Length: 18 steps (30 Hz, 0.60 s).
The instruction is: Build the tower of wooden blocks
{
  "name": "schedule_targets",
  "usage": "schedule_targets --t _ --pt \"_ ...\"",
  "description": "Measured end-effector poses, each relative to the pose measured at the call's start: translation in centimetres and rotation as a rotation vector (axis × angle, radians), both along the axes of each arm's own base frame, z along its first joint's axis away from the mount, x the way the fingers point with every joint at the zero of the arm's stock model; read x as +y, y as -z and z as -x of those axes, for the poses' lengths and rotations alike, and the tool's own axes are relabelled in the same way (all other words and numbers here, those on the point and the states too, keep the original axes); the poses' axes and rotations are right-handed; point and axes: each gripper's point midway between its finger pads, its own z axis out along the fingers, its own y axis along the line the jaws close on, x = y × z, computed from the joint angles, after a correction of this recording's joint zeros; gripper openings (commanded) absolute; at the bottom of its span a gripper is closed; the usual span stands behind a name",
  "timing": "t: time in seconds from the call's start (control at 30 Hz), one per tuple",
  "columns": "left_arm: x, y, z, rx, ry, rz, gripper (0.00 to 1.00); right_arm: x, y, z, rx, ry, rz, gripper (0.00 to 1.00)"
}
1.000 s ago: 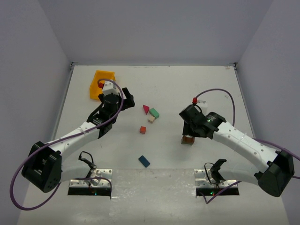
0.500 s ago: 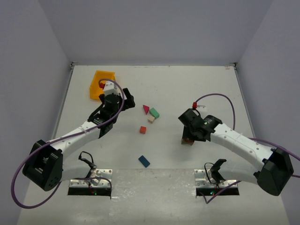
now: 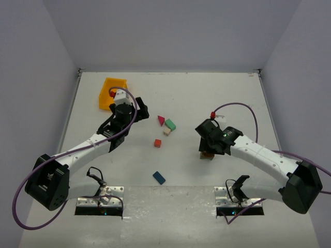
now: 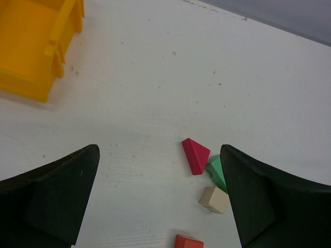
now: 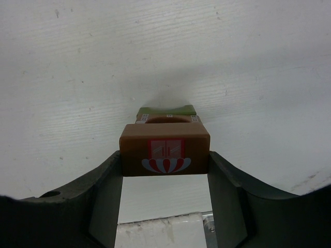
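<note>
My right gripper is shut on a brown wood block with a painted red window. The block rests over an olive block, which peeks out behind it. From above, this small tower start sits under the right gripper. My left gripper is open and empty above the table. Just ahead of it lie a magenta triangular prism, a green block, a cream cube and a red cube. A blue block lies nearer the arm bases.
A yellow-orange plastic bin stands at the back left, close behind the left gripper. White walls enclose the table on three sides. Metal base plates sit along the near edge.
The right wrist has lowered slightly with the brown block. The left arm has hardly moved.
</note>
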Motion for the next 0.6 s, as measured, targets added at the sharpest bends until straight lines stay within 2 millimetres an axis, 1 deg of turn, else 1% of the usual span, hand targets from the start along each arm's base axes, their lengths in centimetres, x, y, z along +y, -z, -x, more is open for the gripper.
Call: schedule_targets --t 0.2,0.6 --pt "-0.05 0.01 0.01 0.001 0.003 0.001 1.00 -0.02 0.55 0.37 0.020 -0.004 0.001 0.29" --pt "-0.10 0.02 0.02 0.001 0.005 0.001 1.00 -0.05 0.88 0.45 0.032 -0.005 0.010 0.31"
